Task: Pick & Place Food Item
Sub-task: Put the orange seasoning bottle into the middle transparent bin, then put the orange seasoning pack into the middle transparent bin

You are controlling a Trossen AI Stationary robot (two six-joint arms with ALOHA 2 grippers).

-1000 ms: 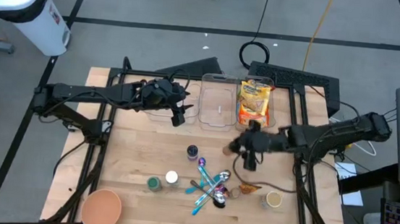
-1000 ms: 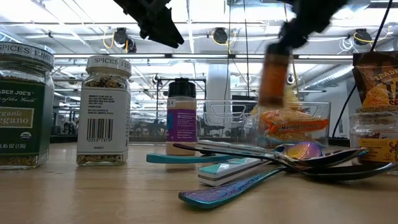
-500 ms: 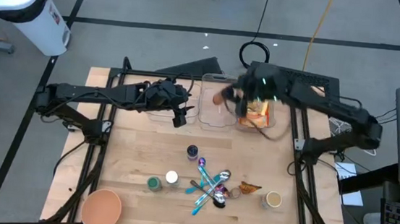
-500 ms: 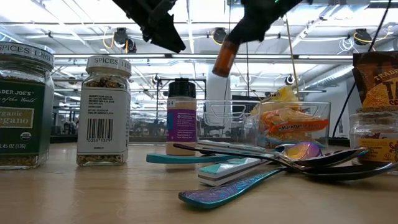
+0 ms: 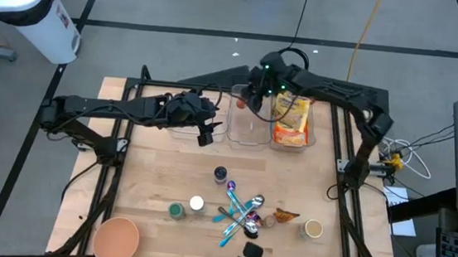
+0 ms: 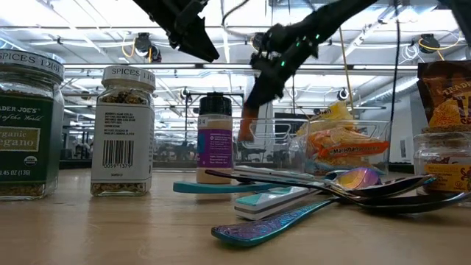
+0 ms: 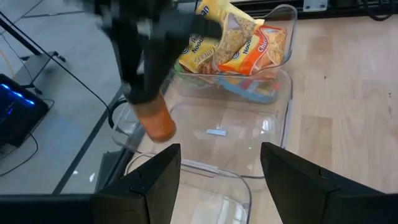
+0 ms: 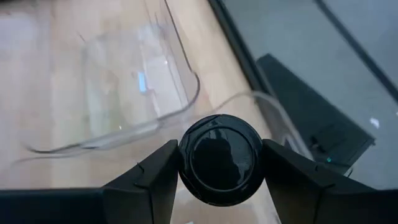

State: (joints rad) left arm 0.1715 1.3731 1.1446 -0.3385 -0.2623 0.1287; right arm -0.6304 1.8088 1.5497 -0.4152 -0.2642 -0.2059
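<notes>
On the wooden table, the right gripper, clamped on a black-capped orange spice bottle, hangs just above the empty clear bin, so I would lower it straight into the bin (noodle bin alongside) before releasing, while the left gripper waits half-open nearby.

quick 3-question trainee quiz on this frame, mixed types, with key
1. True or false: the right gripper holds an orange spice bottle.
2. The bottle hangs over: A) the pink bowl B) the empty clear bin C) the spoons.
3. What fills the bin beside the empty one?

Key: 1 true. 2 B. 3 Snack packets.
</notes>
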